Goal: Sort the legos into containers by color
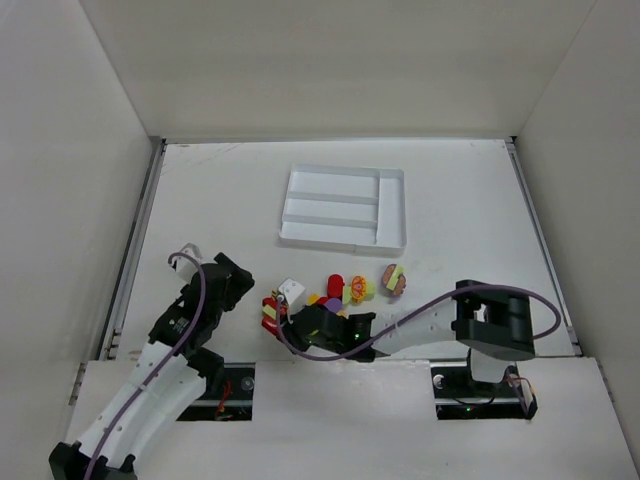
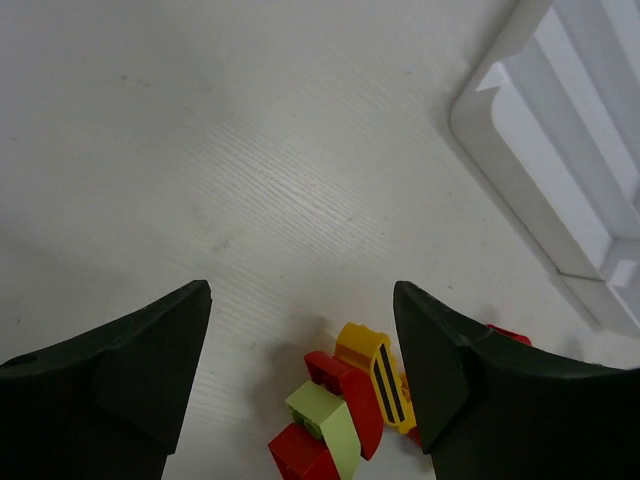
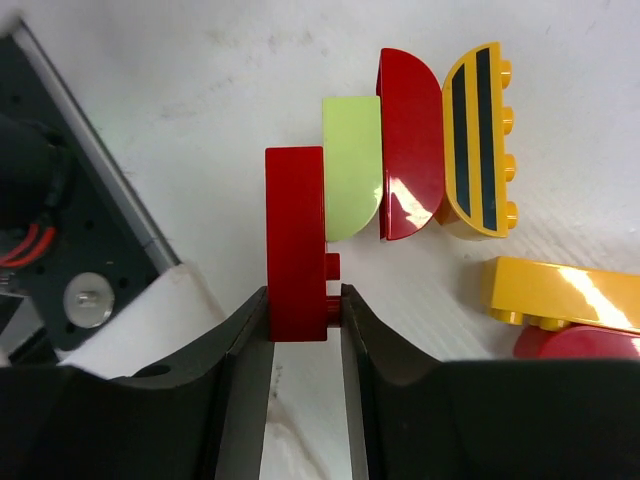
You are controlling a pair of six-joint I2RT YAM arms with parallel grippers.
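Observation:
My right gripper (image 3: 304, 310) is shut on a red brick (image 3: 296, 245) at the left end of a row of legos on the table. Next to it lie a lime brick (image 3: 352, 180), a red half-round brick (image 3: 408, 140) and a yellow striped brick (image 3: 478, 140). In the top view this right gripper (image 1: 278, 316) is at the left of the lego cluster (image 1: 345, 292). My left gripper (image 2: 300, 305) is open and empty, hovering above bare table beside the same row of legos (image 2: 345, 405); in the top view the left gripper (image 1: 238, 288) is just left of them. The white tray (image 1: 345, 208) lies farther back.
More legos lie right of the held brick: a yellow brick (image 3: 560, 295), a red one (image 1: 336, 284), an orange-yellow one (image 1: 358, 290) and a purple-and-lime one (image 1: 393, 280). The tray's corner (image 2: 560, 150) shows in the left wrist view. White walls enclose the table.

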